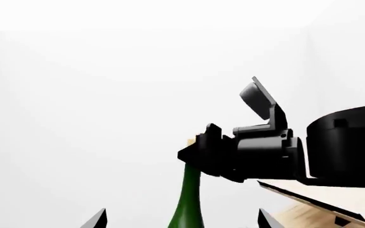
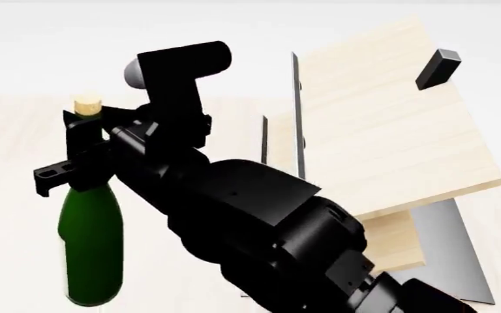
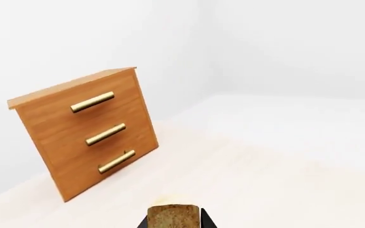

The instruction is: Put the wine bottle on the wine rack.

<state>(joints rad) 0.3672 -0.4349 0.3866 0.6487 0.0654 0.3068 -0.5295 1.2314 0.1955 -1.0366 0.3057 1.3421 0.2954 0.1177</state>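
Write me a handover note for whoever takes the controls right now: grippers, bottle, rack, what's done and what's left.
Left gripper: open, holding nothing; the bottle's lower body shows between its fingertips in its wrist view.
Right gripper: shut on the bottle at the neck, just under the cork.
Bottle: upright, to the left of the rack and apart from it. I can't tell whether it is lifted off the table.
Done: bottle grasped.
Left: carry it right, lay it on the rack's boards, release.
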